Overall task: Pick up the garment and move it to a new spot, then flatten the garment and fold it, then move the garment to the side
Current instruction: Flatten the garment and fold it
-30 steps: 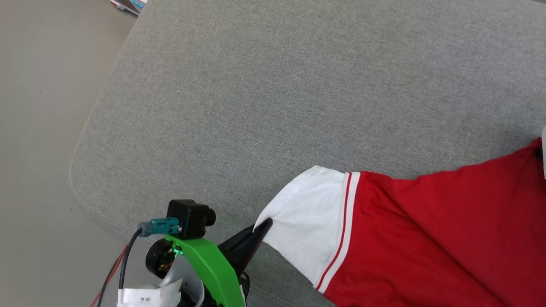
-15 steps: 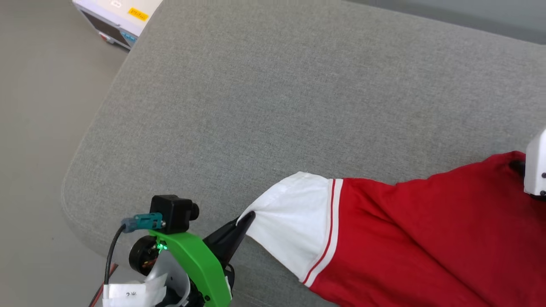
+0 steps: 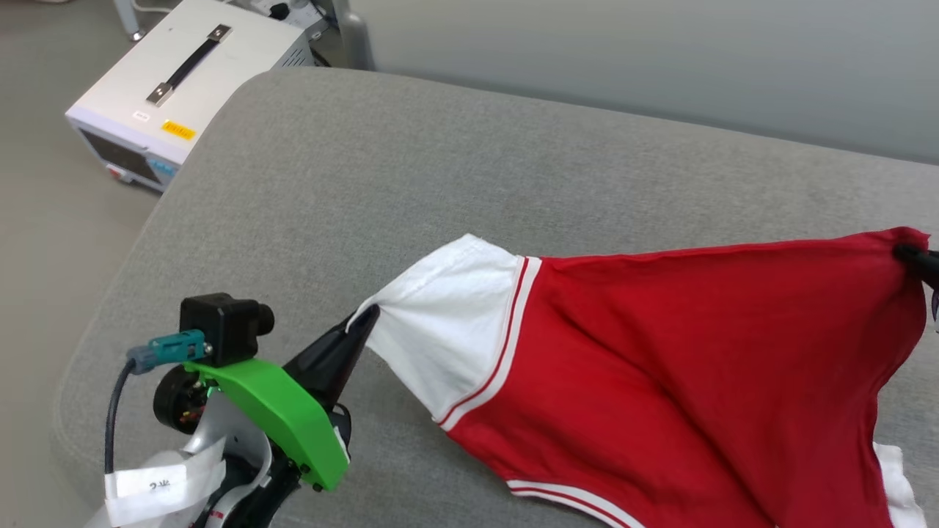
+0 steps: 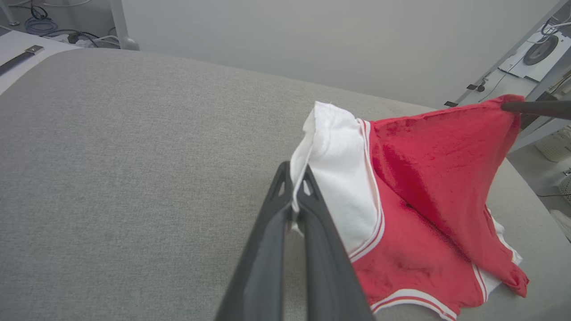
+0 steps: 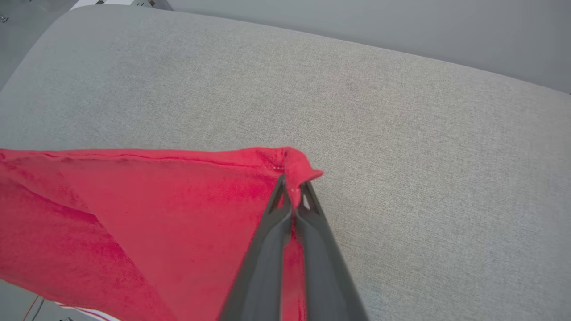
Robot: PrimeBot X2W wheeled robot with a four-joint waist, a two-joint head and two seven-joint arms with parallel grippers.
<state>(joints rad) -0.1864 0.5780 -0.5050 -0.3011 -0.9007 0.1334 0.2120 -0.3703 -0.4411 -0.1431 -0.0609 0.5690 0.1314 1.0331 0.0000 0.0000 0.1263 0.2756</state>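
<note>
the red jersey [image 3: 660, 352] hangs stretched over the grey cushion [image 3: 440, 183], lower edge resting there. our left pincer [image 4: 294, 178] grips its white sleeve hem [image 4: 308, 147], our right pincer [image 5: 292, 187] a red corner; we fear more tension could pull the thin hem free.

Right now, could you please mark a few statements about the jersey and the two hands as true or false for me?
1. The left hand pinches the white sleeve of the jersey. True.
2. The right hand is open and clear of the cloth. False: it is shut on a red corner of the jersey.
3. The jersey lies folded flat on the cushion. False: it is stretched between the two hands, with its lower part sagging onto the grey cushion.
4. A white box with a handle sits on the floor past the cushion's corner. True.
</note>
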